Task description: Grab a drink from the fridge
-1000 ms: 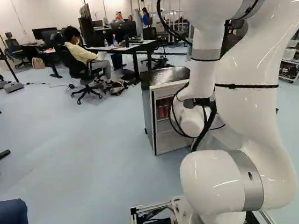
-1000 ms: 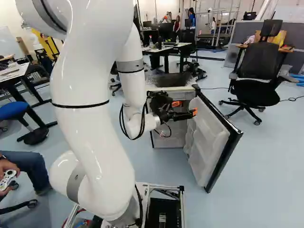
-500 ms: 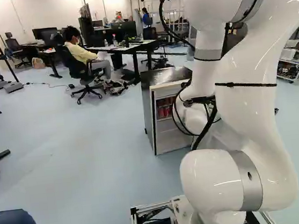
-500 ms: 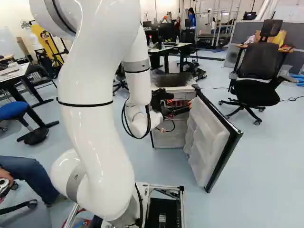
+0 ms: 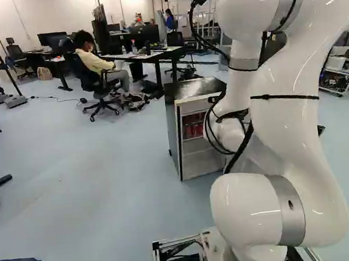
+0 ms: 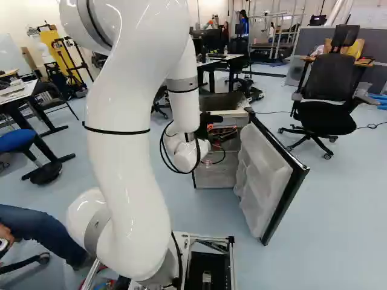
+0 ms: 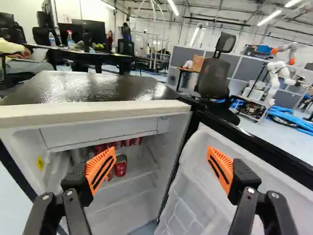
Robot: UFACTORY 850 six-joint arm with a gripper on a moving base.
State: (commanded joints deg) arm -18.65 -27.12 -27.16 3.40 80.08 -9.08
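Observation:
In the right base view my gripper [image 6: 222,131] is before the fridge's opening, partly hidden by the wrist. The wrist view shows the gripper [image 7: 160,167] open, its orange pads wide apart with nothing held. Ahead, toward one finger's side, a red can [image 7: 120,165] stands on a fridge shelf, with more red cans [image 7: 128,142] around and behind it, partly covered by that finger. Red cans [image 5: 193,129] also show in the left base view. The fridge [image 5: 190,161] has its door [image 6: 266,175] swung wide; the other finger is in front of the door's inner side.
The fridge's dark top [image 7: 93,88] and pale front edge [image 7: 98,111] lie just beyond the fingers. A black office chair [image 6: 329,90] stands past the door. A person's leg [image 6: 45,232] is beside the base. Another robot [image 7: 279,71] stands far off.
The arm has shifted rightward in the right base view, and the gripper has turned from pointing across at the door to facing the fridge. More red cans show in the left base view.

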